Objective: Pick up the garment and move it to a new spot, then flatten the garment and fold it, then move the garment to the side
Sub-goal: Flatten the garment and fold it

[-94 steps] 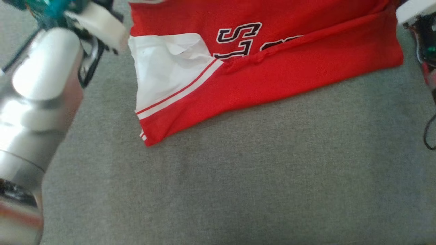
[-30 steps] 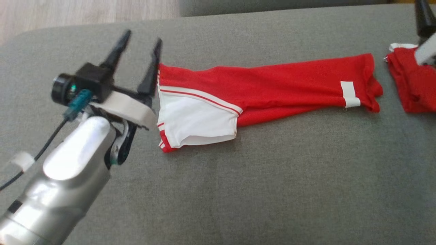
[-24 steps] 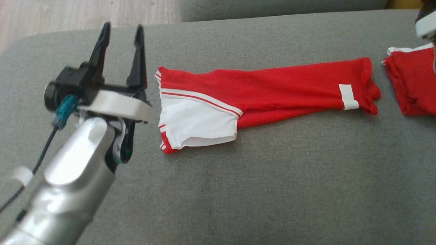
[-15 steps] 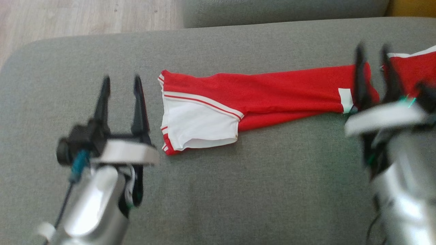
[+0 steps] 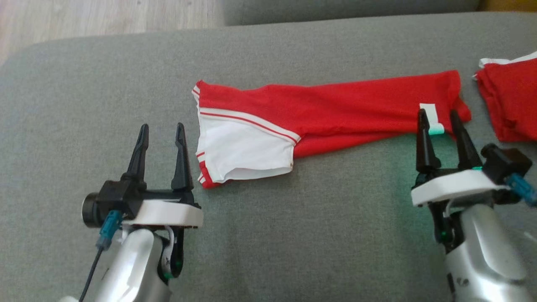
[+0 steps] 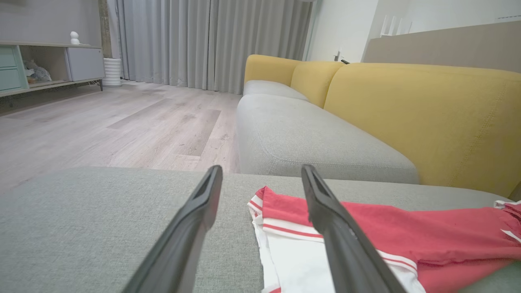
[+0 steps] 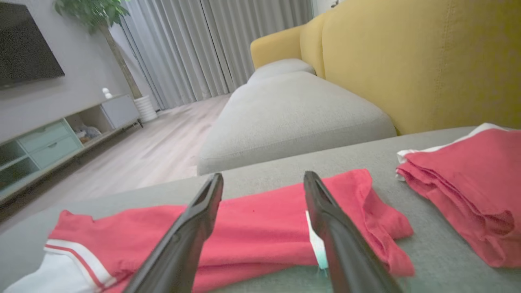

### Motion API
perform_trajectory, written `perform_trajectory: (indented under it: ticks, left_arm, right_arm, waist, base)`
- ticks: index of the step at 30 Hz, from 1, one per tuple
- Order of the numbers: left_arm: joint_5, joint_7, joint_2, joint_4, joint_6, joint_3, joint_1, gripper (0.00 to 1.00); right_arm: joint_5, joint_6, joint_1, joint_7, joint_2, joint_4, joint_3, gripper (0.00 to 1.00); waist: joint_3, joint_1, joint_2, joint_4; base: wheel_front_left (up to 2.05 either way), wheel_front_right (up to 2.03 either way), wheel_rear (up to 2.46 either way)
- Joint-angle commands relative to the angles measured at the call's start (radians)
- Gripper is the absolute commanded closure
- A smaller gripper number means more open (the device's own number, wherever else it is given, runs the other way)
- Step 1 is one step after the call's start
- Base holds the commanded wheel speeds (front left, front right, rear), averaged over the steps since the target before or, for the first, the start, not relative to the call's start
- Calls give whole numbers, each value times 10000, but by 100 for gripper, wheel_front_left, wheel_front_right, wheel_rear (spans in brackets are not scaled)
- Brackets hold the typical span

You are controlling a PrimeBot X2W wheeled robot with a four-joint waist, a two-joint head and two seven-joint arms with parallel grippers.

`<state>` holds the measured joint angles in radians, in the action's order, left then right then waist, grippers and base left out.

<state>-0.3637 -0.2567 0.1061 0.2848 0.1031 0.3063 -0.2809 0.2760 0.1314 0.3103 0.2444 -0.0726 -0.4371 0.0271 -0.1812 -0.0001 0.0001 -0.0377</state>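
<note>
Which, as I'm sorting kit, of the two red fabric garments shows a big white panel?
The long folded red garment on the left; the bunched red garment at the right edge shows only white trim.

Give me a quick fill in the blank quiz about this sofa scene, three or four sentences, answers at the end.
1. The garment on the cushion is mostly ____ with a white panel.
2. The left gripper and right gripper both stand ____ and empty.
3. The white panel lies at the garment's end nearer the ____ gripper.
4. The sofa back is ____.
Answers: red; open; left; yellow.
</note>
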Motion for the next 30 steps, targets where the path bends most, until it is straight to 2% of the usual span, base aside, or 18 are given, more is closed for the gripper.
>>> perform_trajectory:
  ticks: [1, 5, 13, 21, 25, 26, 27, 30]
  left_arm:
    - [166, -50, -10, -217, -102, -464, -505, 0]
    - [362, -50, -165, -83, -288, -529, -698, 0]
    - [709, -51, -427, 168, -610, -689, -1195, 0]
    - [887, -51, -522, 336, -784, -804, -1453, 0]
    - [942, -51, -539, 366, -801, -887, -1510, 0]
    - [960, -51, -542, 373, -806, -907, -1516, 0]
    - [979, -51, -544, 379, -808, -929, -1521, 0]
    - [1035, -51, -549, 390, -809, -1009, -1513, 0]
  right_arm:
    - [-343, -7, 715, -141, -55, 76, -18, 0]
    - [-1110, -7, 1303, -615, -249, -554, -771, 0]
    - [-3433, -7, 2827, -1825, -440, -2470, -3285, 0]
    - [-5404, -7, 3560, -2025, -468, -3708, -4902, 0]
    - [-5623, -7, 3826, -2211, -224, -4430, -5305, 0]
    - [-5578, -7, 3897, -2257, -182, -4640, -5321, 36]
    - [-5532, -7, 3969, -2248, -155, -4813, -5308, 100]
    - [-5358, -7, 4170, -1991, -157, -5132, -5269, 100]
  waist:
    - [-241, 1, -1, -66]
    - [-625, 1, -1, -169]
    - [-1485, 1, -1, -514]
    - [-1733, 1, -1, -663]
    - [-1729, 1, -1, -623]
    - [-1720, 1, -1, -602]
    - [-1709, 1, -1, -576]
    - [-1619, 1, -1, -455]
  base:
    - [0, 0, 0]
    - [0, 0, 0]
    - [0, 0, 0]
    - [0, 0, 0]
    - [0, 0, 0]
    - [0, 0, 0]
    - [0, 0, 0]
    - [0, 0, 0]
